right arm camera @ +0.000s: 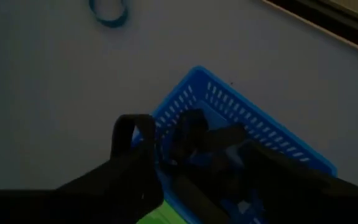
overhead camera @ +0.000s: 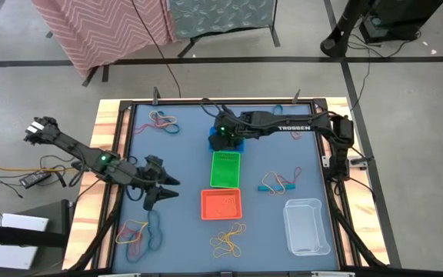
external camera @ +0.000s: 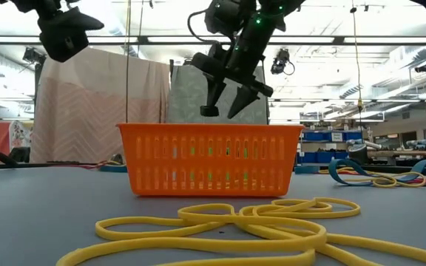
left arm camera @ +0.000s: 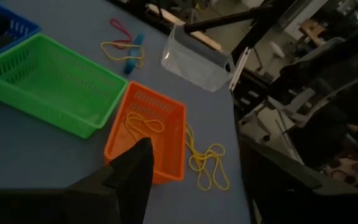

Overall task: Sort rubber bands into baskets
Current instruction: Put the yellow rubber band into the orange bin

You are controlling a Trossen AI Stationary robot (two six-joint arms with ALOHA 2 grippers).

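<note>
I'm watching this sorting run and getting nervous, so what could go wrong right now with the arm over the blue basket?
1. The right gripper hangs open just above the blue basket; a band could cling to a finger and lift out.
2. Its fingers are close to the rim, so pulling away might nudge that basket against the green basket.
3. Yellow bands lie loose by the orange basket.

Grey floor (overhead camera: 44,77), draped pink cloth (overhead camera: 102,27), bright ceiling strip lights (external camera: 161,39).

Slotted plastic orange basket (external camera: 210,158), seemingly matt
</note>
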